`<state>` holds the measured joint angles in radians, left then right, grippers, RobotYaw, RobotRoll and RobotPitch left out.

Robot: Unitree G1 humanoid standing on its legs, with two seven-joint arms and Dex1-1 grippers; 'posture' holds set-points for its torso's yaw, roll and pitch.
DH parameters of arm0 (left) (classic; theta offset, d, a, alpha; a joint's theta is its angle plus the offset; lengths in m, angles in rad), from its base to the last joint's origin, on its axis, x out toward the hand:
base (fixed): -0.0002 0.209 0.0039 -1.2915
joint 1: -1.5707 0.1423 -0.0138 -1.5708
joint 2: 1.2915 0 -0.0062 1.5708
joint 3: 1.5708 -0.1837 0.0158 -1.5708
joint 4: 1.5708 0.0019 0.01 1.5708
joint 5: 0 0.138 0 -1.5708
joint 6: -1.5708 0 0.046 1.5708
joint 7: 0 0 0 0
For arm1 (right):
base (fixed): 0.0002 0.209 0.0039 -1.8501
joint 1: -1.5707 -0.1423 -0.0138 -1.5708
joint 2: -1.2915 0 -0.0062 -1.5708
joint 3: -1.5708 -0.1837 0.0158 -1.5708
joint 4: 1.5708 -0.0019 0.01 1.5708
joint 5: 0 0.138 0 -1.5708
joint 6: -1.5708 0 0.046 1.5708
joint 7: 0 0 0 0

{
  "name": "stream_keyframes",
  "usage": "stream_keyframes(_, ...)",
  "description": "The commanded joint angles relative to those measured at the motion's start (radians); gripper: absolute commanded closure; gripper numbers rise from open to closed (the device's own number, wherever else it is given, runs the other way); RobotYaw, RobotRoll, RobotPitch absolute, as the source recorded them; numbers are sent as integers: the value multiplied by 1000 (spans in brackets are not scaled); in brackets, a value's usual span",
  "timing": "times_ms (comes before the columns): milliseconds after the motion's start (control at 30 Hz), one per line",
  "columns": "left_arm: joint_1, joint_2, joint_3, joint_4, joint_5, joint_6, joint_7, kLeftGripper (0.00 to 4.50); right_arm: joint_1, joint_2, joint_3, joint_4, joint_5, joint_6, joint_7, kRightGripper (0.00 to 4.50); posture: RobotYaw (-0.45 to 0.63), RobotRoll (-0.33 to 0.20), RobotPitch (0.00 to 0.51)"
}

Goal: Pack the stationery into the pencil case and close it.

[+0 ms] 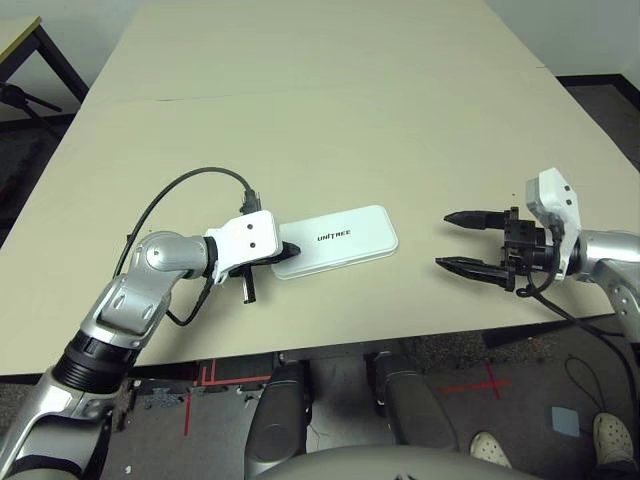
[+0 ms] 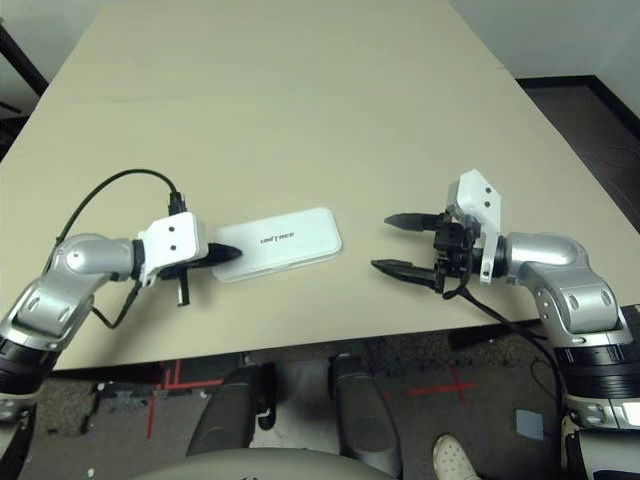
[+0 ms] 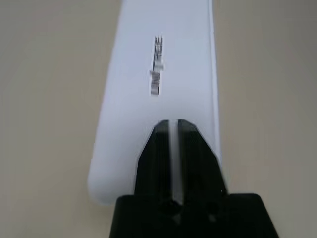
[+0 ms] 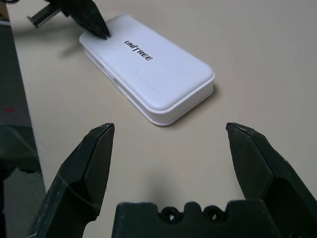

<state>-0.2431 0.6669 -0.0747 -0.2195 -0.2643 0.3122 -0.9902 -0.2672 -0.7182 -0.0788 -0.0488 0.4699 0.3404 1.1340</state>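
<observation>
The pencil case [image 1: 340,240] lies flat and closed on the tan table, its white lid with the dark lettering facing up. My left gripper [image 1: 290,250] rests its black tips on the lid's left end. In the left wrist view its fingers [image 3: 158,148] stand nearly together over the lid [image 3: 158,64], with only a thin slit and nothing between them. To the right of the case, a short gap away, my right gripper [image 1: 445,240] hovers wide open and empty, pointing at the case [image 4: 158,79]. The stationery is out of view.
The table's front edge [image 1: 330,350] runs just below the case and both grippers. A black cable [image 1: 190,180] loops from my left wrist over the table. A person's shoes [image 1: 610,435] show on the floor at the lower right.
</observation>
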Motion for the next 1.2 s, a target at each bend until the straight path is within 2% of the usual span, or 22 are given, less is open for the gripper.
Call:
stream_keyframes(33, 26, -36, 165, -43, -130, 13, 61, 2799, -23, 39, -34, 51, -2, -19, -64, 0, -68, 0, 179)
stream_keyframes(167, 50, -68, 313, -28, -164, 34, 196, 1257, -64, 94, -72, 122, -7, -41, -155, 0, -55, 0, 179)
stream_keyframes(267, 56, -96, 421, 54, -136, 7, 330, 63, -114, 148, -108, 212, -47, -103, -278, 0, -36, 0, 178)
stream_keyframes(533, -12, -99, 545, 381, -65, -168, 519, 26, -218, 224, -161, 463, -175, -296, -566, 0, -20, 0, 166)
stream_keyframes(800, -105, -90, 560, 631, -58, -307, 558, 26, -279, 244, -219, 644, -234, -446, -794, 0, -37, 0, 157)
stream_keyframes(1200, -154, -116, 540, 720, -67, -377, 590, 26, -300, 219, -248, 750, -242, -510, -871, 0, -68, 0, 166)
